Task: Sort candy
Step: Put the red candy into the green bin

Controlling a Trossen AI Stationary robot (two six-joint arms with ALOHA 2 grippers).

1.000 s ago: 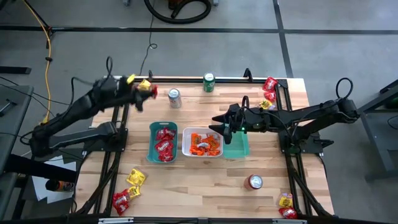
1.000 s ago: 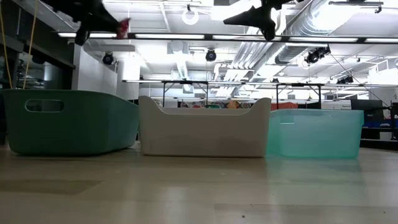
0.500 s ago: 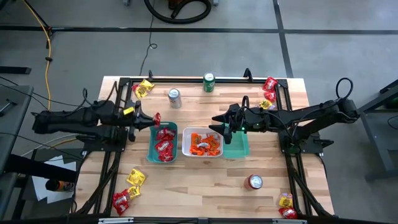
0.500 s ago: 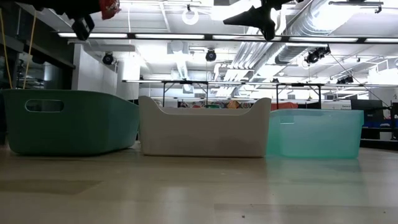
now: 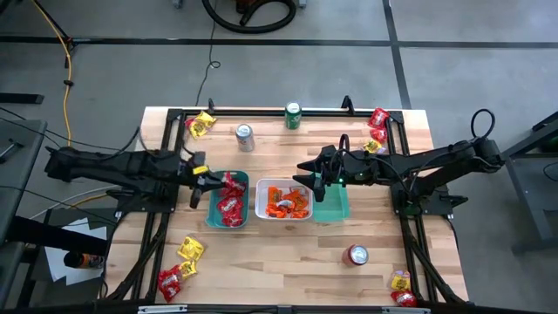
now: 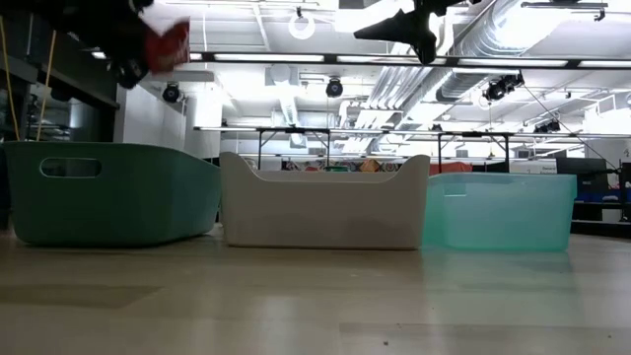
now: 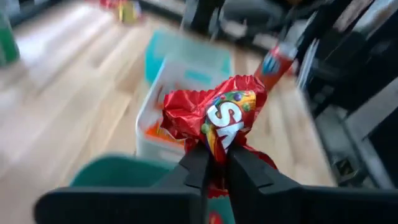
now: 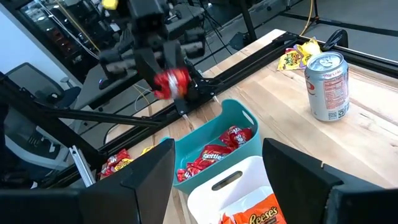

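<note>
- Candy in red wrapper (image 7: 214, 118) sits pinched between the left gripper's (image 7: 214, 163) fingers, above the dark teal tray's (image 5: 214, 212) back end.
- Red packets (image 5: 232, 206) lie in that tray; orange packets (image 5: 288, 201) fill the white tray (image 5: 260, 209) beside it.
- Right gripper (image 5: 307, 173) hangs over the white tray, jaws spread, holding nothing.
- Loose candy (image 5: 181, 266) lies at the table's corners.

The scene is evenly lit by bright ceiling strip lights (image 6: 296, 56), seen glaring in the low view. Shadows on the worktop (image 5: 288, 244) are soft. The left wrist view is heavily motion-blurred.
</note>
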